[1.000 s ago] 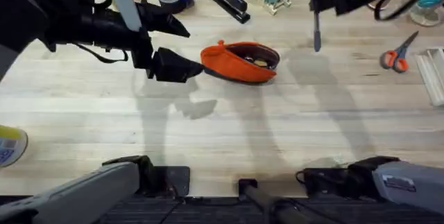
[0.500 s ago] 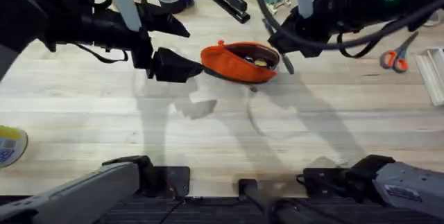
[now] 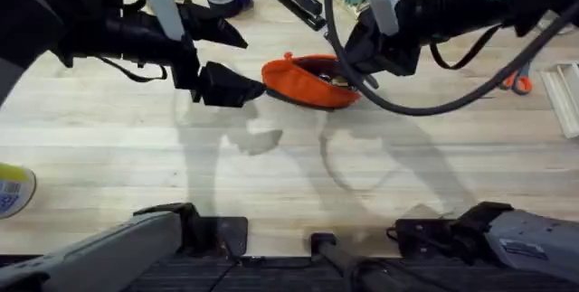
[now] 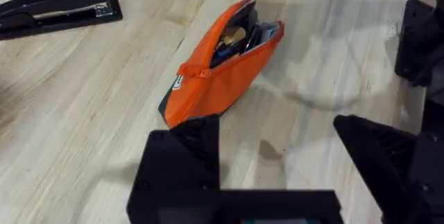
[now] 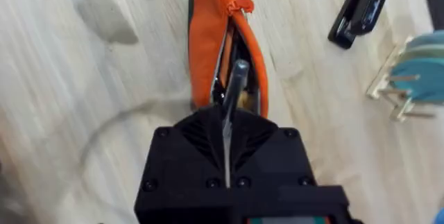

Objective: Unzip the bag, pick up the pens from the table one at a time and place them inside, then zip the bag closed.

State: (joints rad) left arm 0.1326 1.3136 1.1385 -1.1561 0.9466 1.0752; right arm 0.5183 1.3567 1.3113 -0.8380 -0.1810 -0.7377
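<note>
- We see the orange bag (image 3: 312,81) lying on the table (image 3: 289,174), back of the middle, its zip open along the top.
- In the left wrist view the bag (image 4: 222,64) gapes wide and we make out a yellowish item and dark contents inside.
- Our right gripper (image 3: 362,57) hangs over the bag's right end, reaching in from the right side.
- In the right wrist view the right gripper (image 5: 227,137) has its 2 fingers clenched on a grey pen (image 5: 234,89), which pokes forward from between them.
- The pen's tip points straight down into the bag's open slot (image 5: 232,50); whether it touches anything inside, we cannot tell.
- Our left gripper (image 3: 237,86) sits at the bag's left end, just beside the fabric.
- In the left wrist view the left gripper (image 4: 277,154) has its 2 fingers spread apart, 1 finger (image 4: 187,154) close to the bag's dark end, nothing between them.
- A black stapler (image 3: 298,5) lies behind the bag near the table's far edge.
- Orange-handled scissors (image 3: 517,80) peek out at the right, partly behind the right arm.
</note>
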